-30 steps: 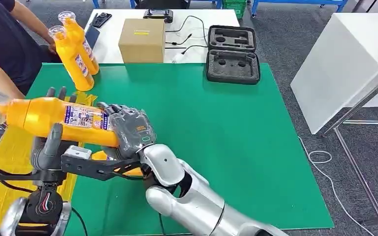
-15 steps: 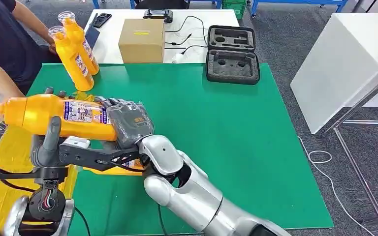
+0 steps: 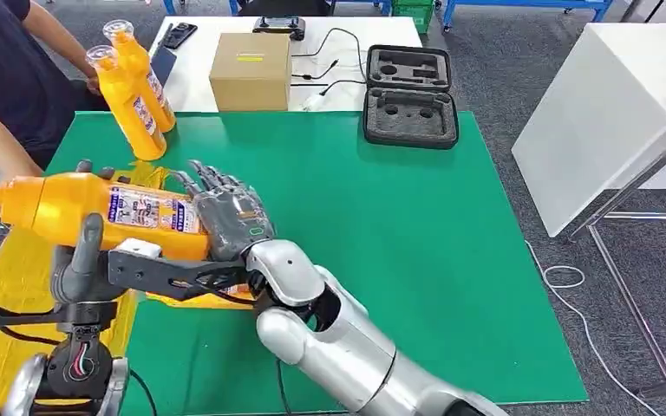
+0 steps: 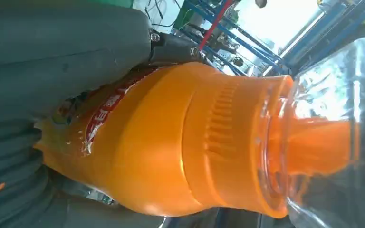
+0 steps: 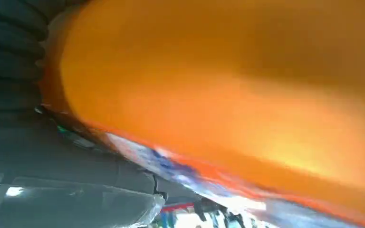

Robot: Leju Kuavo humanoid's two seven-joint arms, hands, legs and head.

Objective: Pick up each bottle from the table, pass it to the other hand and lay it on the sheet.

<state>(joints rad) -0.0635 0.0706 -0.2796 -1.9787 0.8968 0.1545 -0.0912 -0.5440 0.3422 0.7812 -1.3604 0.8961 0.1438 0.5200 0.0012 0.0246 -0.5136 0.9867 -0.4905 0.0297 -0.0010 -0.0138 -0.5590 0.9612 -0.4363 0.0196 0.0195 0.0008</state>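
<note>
While the bottle (image 3: 104,212) lies level in the air above the yellow sheet (image 3: 9,286) at the tabletop's (image 3: 381,251) left edge, both hands meet on it for the hand-over: the left hand (image 3: 82,260) wraps its middle from below, and the right hand (image 3: 230,217) rests at its base, fingers fanning apart, apparently letting go.

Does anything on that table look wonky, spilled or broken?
Nothing looks spilled or broken. The two orange bottles at the green mat's far corner seem to lean rather than stand straight. A third bottle lies sideways in the robot's hands, mid-handover.
</note>
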